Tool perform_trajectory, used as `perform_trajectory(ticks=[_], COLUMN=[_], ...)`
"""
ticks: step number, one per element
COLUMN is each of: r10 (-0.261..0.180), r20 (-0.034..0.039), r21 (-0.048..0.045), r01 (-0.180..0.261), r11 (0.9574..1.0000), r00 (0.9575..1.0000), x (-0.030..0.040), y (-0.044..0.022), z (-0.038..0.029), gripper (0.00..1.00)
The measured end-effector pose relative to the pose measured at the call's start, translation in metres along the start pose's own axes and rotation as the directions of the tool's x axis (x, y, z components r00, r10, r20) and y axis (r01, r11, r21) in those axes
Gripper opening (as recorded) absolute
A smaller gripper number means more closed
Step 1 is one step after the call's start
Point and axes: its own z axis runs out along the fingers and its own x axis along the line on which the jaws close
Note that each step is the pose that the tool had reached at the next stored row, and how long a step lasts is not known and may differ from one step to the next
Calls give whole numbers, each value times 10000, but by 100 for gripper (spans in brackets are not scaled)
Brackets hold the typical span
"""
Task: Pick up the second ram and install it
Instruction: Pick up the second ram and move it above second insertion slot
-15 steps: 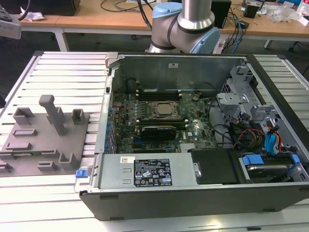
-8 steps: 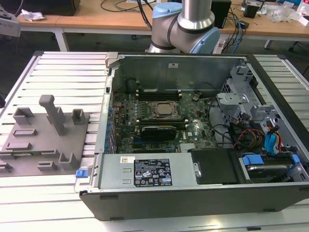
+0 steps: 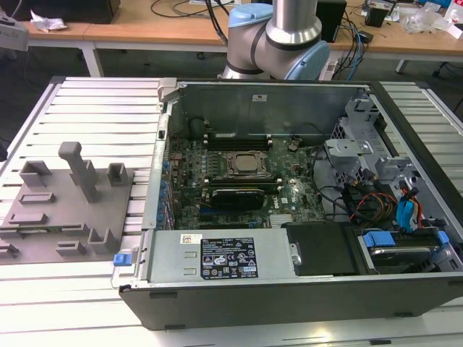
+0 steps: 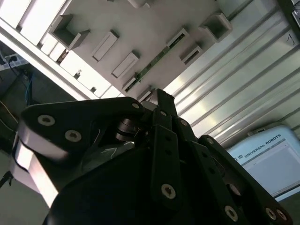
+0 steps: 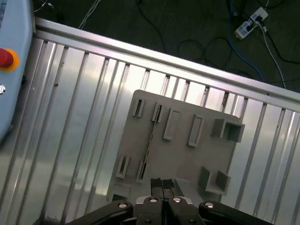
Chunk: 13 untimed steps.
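The second ram (image 5: 149, 143) is a thin green stick standing on edge in a slot of the grey fixture plate (image 5: 187, 159), between small grey blocks. In the second wrist view the ram (image 4: 157, 63) shows its green edge, lying slantwise across the plate (image 4: 140, 28). My gripper (image 5: 162, 183) hangs high above the plate, well apart from the stick, with its black fingers (image 4: 161, 101) pressed together and nothing between them. The open computer case (image 3: 289, 289) with its motherboard (image 3: 239, 173) lies to the exterior view's right of the fixture plate (image 3: 43, 231).
The arm's base (image 3: 275, 36) stands behind the case. Grey posts and blocks (image 3: 79, 170) rise from the fixture plate. A ribbed aluminium table (image 5: 70, 117) carries everything. A control box with a red button (image 5: 4, 58) sits at the table's side; cables (image 5: 253, 28) lie on the floor.
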Motion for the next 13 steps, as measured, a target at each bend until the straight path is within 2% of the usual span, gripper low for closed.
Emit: perform_trajectory(ticks=[6,13], r10=[-647,-1607], r20=[-7,-16], r21=[-17,-43], r01=[647,1607], r11=[9979,9870], r00=[9979,9870], x=[0,0], y=[0,0], z=[0,0], gripper=[11,11])
